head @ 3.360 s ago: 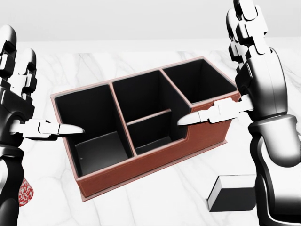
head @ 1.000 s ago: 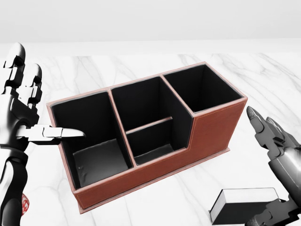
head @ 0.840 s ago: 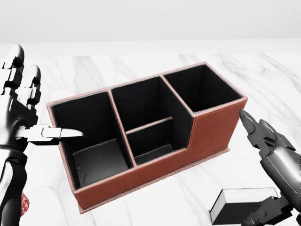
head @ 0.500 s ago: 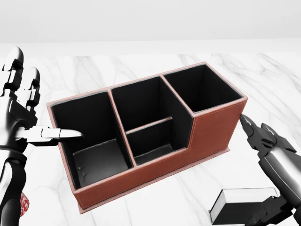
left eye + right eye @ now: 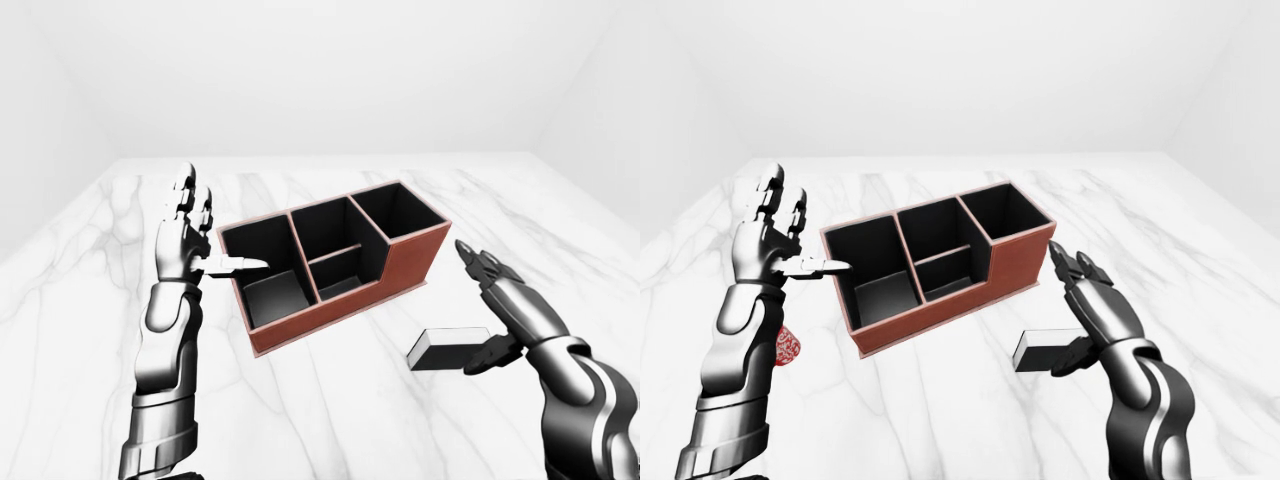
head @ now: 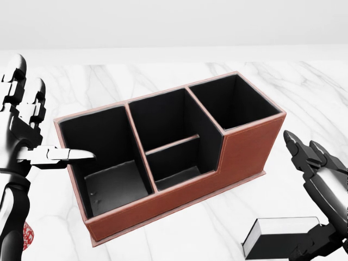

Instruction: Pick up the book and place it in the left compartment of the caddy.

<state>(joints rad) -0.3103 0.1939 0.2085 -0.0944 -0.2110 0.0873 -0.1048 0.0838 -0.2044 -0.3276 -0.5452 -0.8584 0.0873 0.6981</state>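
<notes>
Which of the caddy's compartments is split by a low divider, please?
The middle compartment of the caddy: a low cross wall splits it in two. The left compartment and the right compartment are each undivided.

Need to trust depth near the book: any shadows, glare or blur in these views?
Left-eye view: sharp, flat even light, no cast shadow under the book or caddy. Head view: crisp, caddy interior near black, faint sheen on the left compartment floor; the book is cropped at the bottom edge.

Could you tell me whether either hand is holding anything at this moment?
Nothing is held: the right hand is open over the book, the left hand open.
</notes>
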